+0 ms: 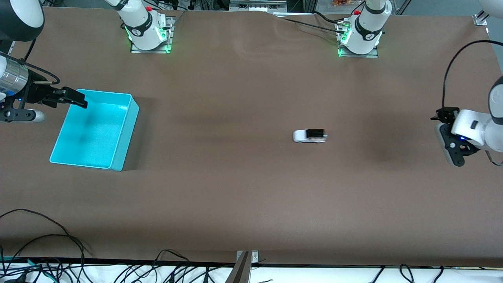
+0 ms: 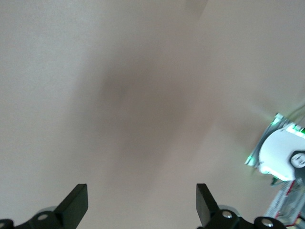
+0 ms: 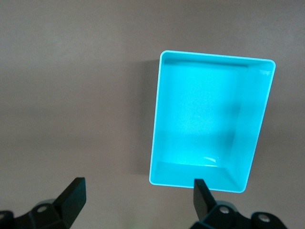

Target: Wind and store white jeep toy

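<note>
The white jeep toy (image 1: pixel 310 136), tiny, with a black roof section, lies on the brown table near the middle, toward the left arm's end. It shows in neither wrist view. The turquoise bin (image 1: pixel 125 133) stands empty at the right arm's end. My right gripper (image 1: pixel 72 98) is open and empty, up over the bin's outer edge; the right wrist view shows its gripper (image 3: pixel 138 196) above the table beside the bin (image 3: pixel 200 109). My left gripper (image 1: pixel 446 115) is open and empty, up over the table's end, well apart from the jeep; the left wrist view shows it (image 2: pixel 141 205) over bare table.
The two arm bases (image 1: pixel 148 29) (image 1: pixel 359 33) stand at the table's edge farthest from the front camera; the left arm's base also shows in the left wrist view (image 2: pixel 281 155). Loose cables (image 1: pixel 47 263) lie along the table's near edge. A metal clamp (image 1: pixel 245 261) sits at the near edge.
</note>
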You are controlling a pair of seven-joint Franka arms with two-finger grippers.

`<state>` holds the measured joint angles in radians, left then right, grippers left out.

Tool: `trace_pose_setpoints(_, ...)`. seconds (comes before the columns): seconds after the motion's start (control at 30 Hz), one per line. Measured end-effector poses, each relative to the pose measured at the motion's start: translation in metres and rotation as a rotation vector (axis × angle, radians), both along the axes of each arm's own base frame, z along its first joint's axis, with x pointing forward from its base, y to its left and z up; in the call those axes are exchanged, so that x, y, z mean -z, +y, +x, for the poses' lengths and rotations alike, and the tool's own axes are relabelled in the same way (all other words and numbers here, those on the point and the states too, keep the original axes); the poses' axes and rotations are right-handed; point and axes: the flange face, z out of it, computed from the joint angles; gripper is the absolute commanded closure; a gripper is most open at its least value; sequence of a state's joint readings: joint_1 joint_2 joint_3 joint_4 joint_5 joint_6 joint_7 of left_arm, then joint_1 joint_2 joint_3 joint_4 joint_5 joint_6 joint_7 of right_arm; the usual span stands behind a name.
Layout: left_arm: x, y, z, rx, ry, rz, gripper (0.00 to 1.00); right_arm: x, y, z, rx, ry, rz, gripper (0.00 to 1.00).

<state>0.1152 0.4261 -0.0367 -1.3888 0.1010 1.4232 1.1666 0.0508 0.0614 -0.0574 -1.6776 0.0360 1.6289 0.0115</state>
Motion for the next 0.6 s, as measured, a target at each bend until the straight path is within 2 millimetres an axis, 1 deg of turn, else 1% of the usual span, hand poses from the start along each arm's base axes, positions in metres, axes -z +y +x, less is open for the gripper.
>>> trace_pose_setpoints(0.1,-0.005,-0.016,-0.002,-0.035,0.002,0.022,0.00,0.000,0.000,0.000,0.000,0.000,0.000,0.00)
trace_pose_setpoints(0.27,-0.008,-0.039,-0.003,-0.095,0.004,0.049,0.00,0.000,0.000,0.000,0.000,0.000,0.000,0.00)
trace_pose_setpoints(0.3,-0.009,-0.045,-0.003,-0.115,0.004,0.057,0.00,0.000,0.000,0.000,0.000,0.000,0.000,0.00)
trace_pose_setpoints(0.33,-0.012,-0.060,-0.004,-0.147,-0.001,0.071,0.00,0.000,0.000,0.000,0.000,0.000,0.000,0.00)
trace_pose_setpoints(0.43,-0.014,-0.068,-0.005,-0.168,-0.006,0.080,0.00,0.000,0.000,0.000,0.000,-0.001,0.000,0.00)
trace_pose_setpoints(0.53,-0.018,-0.080,-0.006,-0.200,-0.014,0.092,0.00,-0.001,0.000,0.000,0.001,-0.003,0.000,0.00)
trace_pose_setpoints(0.6,-0.023,-0.097,-0.007,-0.228,-0.025,0.103,0.00,-0.002,-0.001,0.000,0.001,-0.006,0.000,0.00)
